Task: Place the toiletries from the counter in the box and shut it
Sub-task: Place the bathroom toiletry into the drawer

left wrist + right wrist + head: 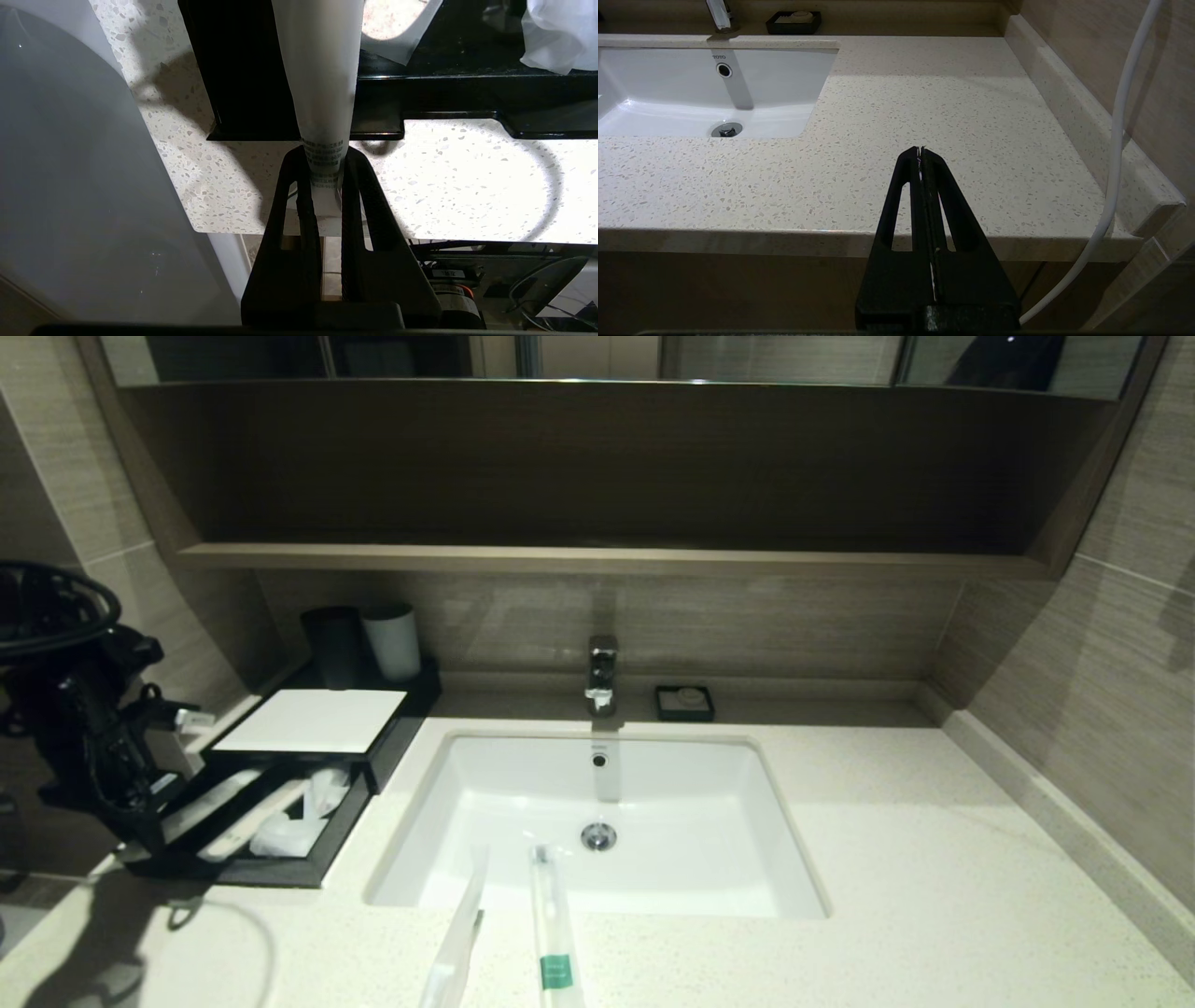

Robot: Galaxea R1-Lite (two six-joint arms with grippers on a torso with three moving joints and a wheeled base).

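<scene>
Pinching wrapped stick: left claw | right claw pressed together; wrist views only

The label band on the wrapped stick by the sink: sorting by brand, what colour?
Green label band, clearest in the head view.

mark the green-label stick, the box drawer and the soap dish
green-label stick (554, 933): head view, wrapper just above the green band.
box drawer (280, 872): head view, front rim.
soap dish (684, 714): head view, front wall.

Head view looks down on my counter; wrist views sit close, sharing sink edge.
</scene>
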